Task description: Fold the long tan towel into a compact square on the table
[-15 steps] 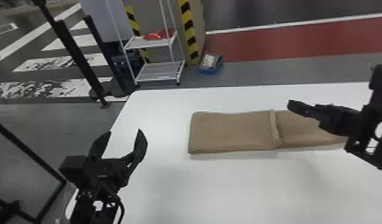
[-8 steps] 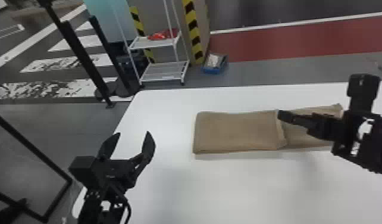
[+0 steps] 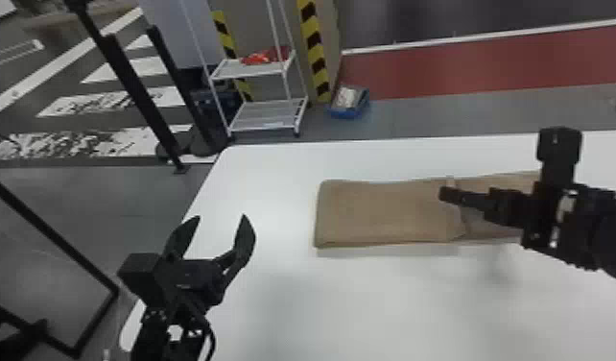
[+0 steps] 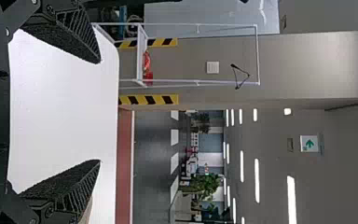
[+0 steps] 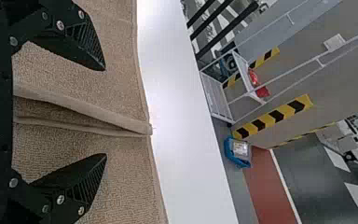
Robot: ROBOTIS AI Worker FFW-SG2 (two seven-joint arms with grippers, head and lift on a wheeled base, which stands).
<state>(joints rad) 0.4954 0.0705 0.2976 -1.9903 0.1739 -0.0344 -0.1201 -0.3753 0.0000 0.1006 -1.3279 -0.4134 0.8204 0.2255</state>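
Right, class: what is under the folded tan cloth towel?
The towel lies on the white tabletop, which shows along the towel's near and far edges; the part beneath is covered and cannot be seen.

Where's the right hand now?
In the head view, the right hand is on the right, over the towel, by the raised edge crossing it.

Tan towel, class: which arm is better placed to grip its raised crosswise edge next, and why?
Right, I judge: the right gripper is over the towel, fingers open on either side of the raised edge. The left gripper, also open, is beyond the towel's left end.
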